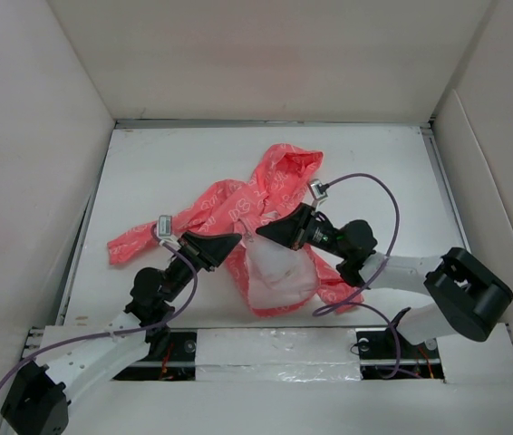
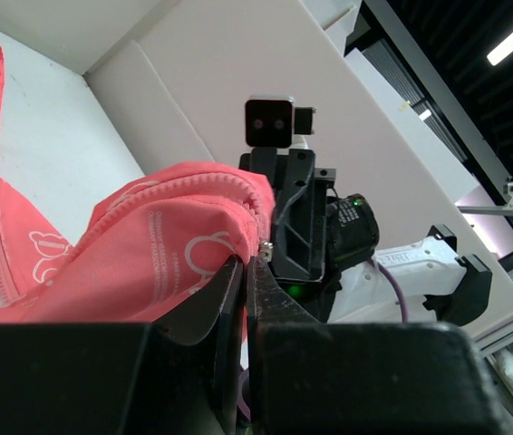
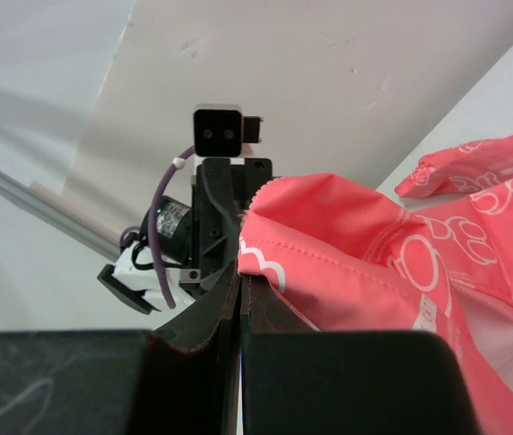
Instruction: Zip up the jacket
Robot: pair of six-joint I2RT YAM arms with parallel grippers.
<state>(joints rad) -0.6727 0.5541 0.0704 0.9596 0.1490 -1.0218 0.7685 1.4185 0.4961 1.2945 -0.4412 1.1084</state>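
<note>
At the near edge, two white-and-black robot arms (image 1: 102,358) reach inward toward each other. The left gripper (image 1: 234,241) has its black fingers (image 2: 225,294) pressed together on a zipper-toothed front edge of the small, thin coral-pink hooded jacket (image 1: 229,201) with white print. Facing it and just beside it, the right gripper (image 1: 262,229) pinches the other front edge the same way. Below them the open front shows pale whitish lining (image 1: 277,267). The jacket lies crumpled mid-way across the white table (image 1: 383,172), with one sleeve (image 1: 139,237) stretched left and the hood (image 1: 288,168) toward the far white wall (image 1: 266,54).
</note>
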